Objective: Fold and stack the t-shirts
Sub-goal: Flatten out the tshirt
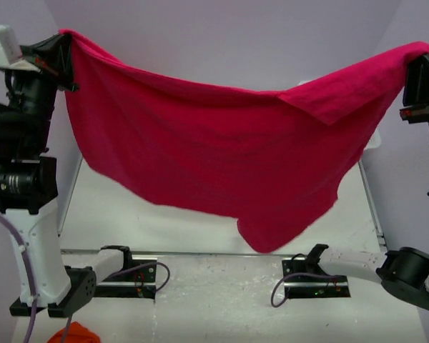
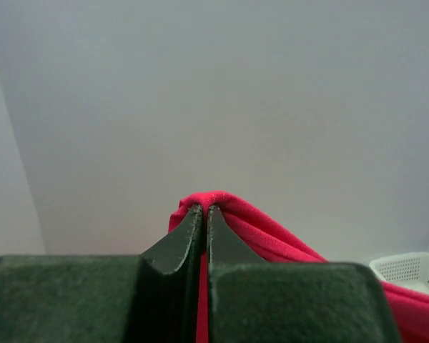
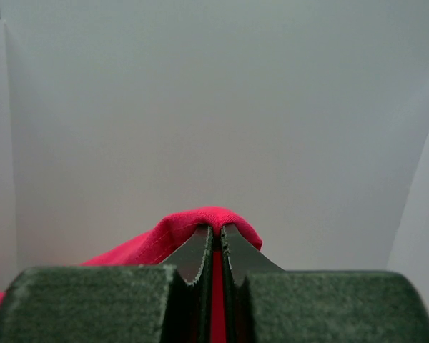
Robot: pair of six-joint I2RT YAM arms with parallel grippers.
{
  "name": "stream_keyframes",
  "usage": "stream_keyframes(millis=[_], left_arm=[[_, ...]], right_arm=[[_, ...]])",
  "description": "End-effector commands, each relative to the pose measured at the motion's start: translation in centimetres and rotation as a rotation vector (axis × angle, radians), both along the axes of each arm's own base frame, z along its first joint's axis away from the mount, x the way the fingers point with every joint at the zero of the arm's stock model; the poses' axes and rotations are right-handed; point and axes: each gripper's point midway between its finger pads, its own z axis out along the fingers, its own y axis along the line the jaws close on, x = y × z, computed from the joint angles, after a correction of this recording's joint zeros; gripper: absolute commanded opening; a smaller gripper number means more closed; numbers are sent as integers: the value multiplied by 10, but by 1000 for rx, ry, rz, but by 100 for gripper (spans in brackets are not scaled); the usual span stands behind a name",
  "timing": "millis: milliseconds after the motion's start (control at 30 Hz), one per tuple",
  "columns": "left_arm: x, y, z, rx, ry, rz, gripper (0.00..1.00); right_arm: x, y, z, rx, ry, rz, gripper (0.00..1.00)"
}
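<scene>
The crimson-pink t-shirt (image 1: 222, 150) hangs spread in the air between both arms, sagging in the middle, its lowest corner near the table's front edge. My left gripper (image 1: 59, 44) is shut on its top left corner, seen in the left wrist view (image 2: 204, 209) with cloth (image 2: 272, 232) folded over the fingertips. My right gripper (image 1: 418, 61) is shut on the top right corner, seen in the right wrist view (image 3: 216, 229) with cloth (image 3: 157, 239) draped over the tips. A bit of the orange t-shirt (image 1: 75, 334) shows at the bottom left edge.
The white table (image 1: 114, 214) lies below the hanging shirt, with a metal rail along its front. A white lattice basket (image 2: 411, 270) shows at the right in the left wrist view. Both arm bases and cables sit at the near edge.
</scene>
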Motion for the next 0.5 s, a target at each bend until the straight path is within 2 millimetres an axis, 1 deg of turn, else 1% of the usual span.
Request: stream_keyframes(millis=[0, 33, 67, 100, 133, 167, 200, 233, 267, 300, 333, 367, 400, 433, 467], left_arm=[[114, -13, -72, -9, 262, -58, 0], [127, -13, -78, -8, 284, -60, 0], [152, -14, -87, -8, 313, -62, 0], [166, -14, -92, -3, 330, -57, 0], [179, -14, -95, 0, 342, -56, 0], [181, -14, -79, 5, 320, -52, 0], [218, -14, -107, 16, 388, -48, 0], [229, -13, -109, 18, 391, -42, 0], [236, -12, -104, 20, 371, -42, 0], [257, -9, -122, 14, 402, -35, 0], [265, -7, -127, 13, 401, -36, 0], [278, -5, -134, 11, 394, -33, 0], [283, -4, -135, 10, 383, -35, 0], [288, -5, -132, 11, 356, -44, 0], [294, -7, -138, -1, 363, -54, 0]], right_arm=[[71, 62, -24, -142, 83, -72, 0], [86, 59, -25, -148, 92, -113, 0], [93, 62, -20, -153, 74, -99, 0], [117, 74, -29, -154, 107, -94, 0], [130, 75, -31, -153, 119, -98, 0], [138, 60, -23, -135, 106, -138, 0], [164, 72, -35, -150, 140, -118, 0], [174, 72, -36, -146, 145, -121, 0], [182, 62, -33, -136, 138, -146, 0], [192, 66, -37, -136, 148, -129, 0], [212, 71, -48, -148, 174, -129, 0], [220, 63, -48, -144, 174, -148, 0], [229, 64, -52, -149, 180, -149, 0], [245, 63, -61, -159, 200, -163, 0], [249, 61, -60, -160, 196, -171, 0]])
